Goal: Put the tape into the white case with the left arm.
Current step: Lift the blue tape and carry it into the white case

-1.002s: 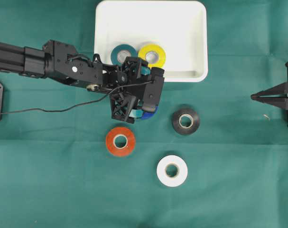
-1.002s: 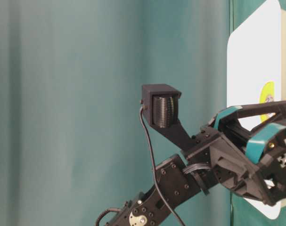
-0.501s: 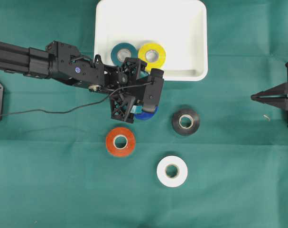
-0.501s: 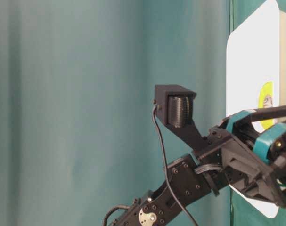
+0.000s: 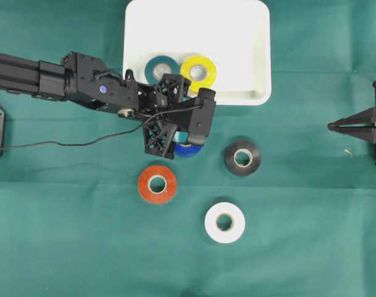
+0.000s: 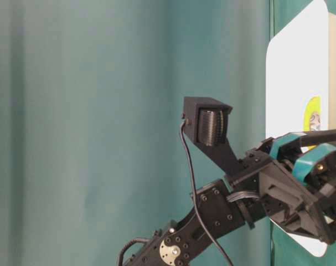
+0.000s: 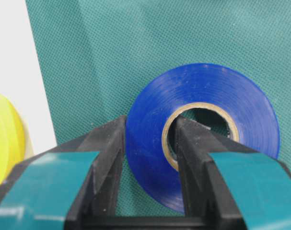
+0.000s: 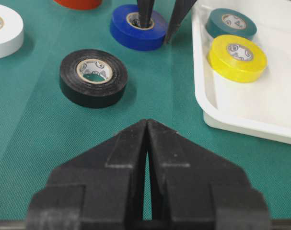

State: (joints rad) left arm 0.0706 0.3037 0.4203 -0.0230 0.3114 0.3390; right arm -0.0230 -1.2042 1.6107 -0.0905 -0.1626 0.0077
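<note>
Blue tape (image 7: 203, 139) flat on cloth, centre of overhead frame, just below white case (image 5: 249, 37). My left gripper (image 7: 147, 158) pinching its wall: one finger in core, other outside. Grasp step in hand; roll not yet lifted. Next: lift clear of rim, carry toward top of frame, release beside yellow tape (image 5: 198, 72) and teal tape (image 5: 161, 70). Right gripper (image 8: 147, 158) pressed together, idle at right edge.

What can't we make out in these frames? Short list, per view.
- Overhead: the blue tape is mostly hidden under the left gripper; the grip itself is not visible.
- Table-level: the left arm fills the foreground; only an edge of the white case and a sliver of the yellow tape show, no other rolls.
- Left wrist: part of the roll hidden from view behind the fingers.
- Right wrist: the red tape and the white tape are cut by frame edges.
</note>
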